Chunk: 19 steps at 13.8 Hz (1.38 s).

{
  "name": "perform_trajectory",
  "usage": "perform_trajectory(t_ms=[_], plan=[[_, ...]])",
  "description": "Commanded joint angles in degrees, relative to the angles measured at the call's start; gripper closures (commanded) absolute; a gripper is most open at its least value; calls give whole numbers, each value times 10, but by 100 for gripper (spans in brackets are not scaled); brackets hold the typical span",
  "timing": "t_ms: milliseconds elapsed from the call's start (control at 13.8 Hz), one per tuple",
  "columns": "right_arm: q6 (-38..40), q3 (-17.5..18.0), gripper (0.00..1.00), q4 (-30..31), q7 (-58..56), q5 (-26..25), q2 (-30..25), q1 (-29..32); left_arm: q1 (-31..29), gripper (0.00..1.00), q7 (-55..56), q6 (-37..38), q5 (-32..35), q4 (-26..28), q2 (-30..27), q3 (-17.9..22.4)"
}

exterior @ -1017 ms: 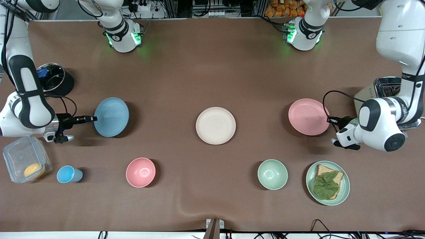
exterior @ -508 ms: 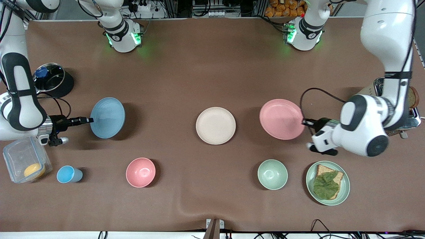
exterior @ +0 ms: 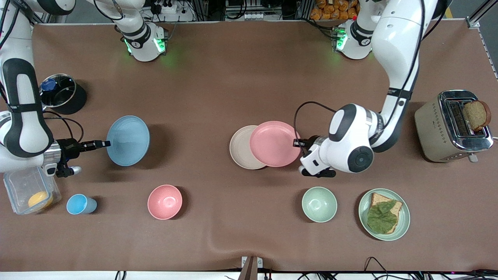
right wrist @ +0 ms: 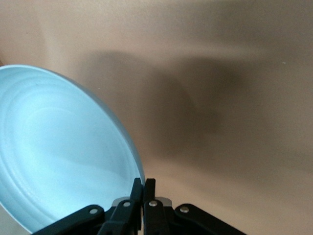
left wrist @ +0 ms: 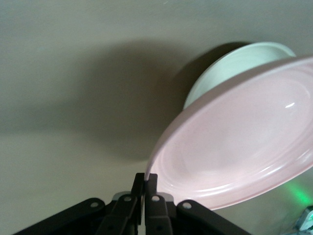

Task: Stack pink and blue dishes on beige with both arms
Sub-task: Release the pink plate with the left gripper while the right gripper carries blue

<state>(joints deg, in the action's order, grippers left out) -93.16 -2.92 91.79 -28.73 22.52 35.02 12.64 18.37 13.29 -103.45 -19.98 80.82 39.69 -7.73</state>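
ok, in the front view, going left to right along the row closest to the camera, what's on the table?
Clear container → blue cup → pink bowl → green bowl → green plate with bread and a leaf.

A robotics lab staged as a kitchen: two white jointed arm bases [exterior: 146,39] bolted onto a brown-covered table [exterior: 249,77], cables trailing, chrome toaster [exterior: 451,126] nearby.
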Motion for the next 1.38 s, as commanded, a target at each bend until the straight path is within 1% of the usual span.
perform_trajectory(t_ms=[0,218,363,436,508,654,872,944,1089,1162,1307], plan=[[12,-2,100,-14,39,2,1,-23,38,100,2,-45,-16,-19,28,6],[9,-2,100,-23,91,4,1,-55,58,100,-5,-100,-17,-19,56,5],[9,-2,100,-27,117,7,1,-71,78,100,-6,-117,-15,-18,66,7],[8,-2,100,-27,125,8,1,-83,79,72,-7,-117,-14,-17,68,7],[8,-2,100,-26,136,9,1,-96,76,1,-10,-117,-9,-15,67,8],[10,-2,100,-27,149,9,1,-125,71,0,-45,-113,1,-14,54,13],[15,-2,100,-28,157,8,-3,-166,23,0,-57,-105,56,-14,19,18],[14,-2,100,-29,157,8,-3,-182,18,0,-58,-105,83,-14,8,20],[8,-2,100,-33,158,11,-3,-216,7,0,-77,-105,200,-14,-18,20],[5,-2,100,-38,159,13,-1,-233,-10,0,-91,-105,240,-14,-23,20],[-5,-2,100,-43,159,13,1,-259,-60,0,-102,-105,249,-14,-33,17]])
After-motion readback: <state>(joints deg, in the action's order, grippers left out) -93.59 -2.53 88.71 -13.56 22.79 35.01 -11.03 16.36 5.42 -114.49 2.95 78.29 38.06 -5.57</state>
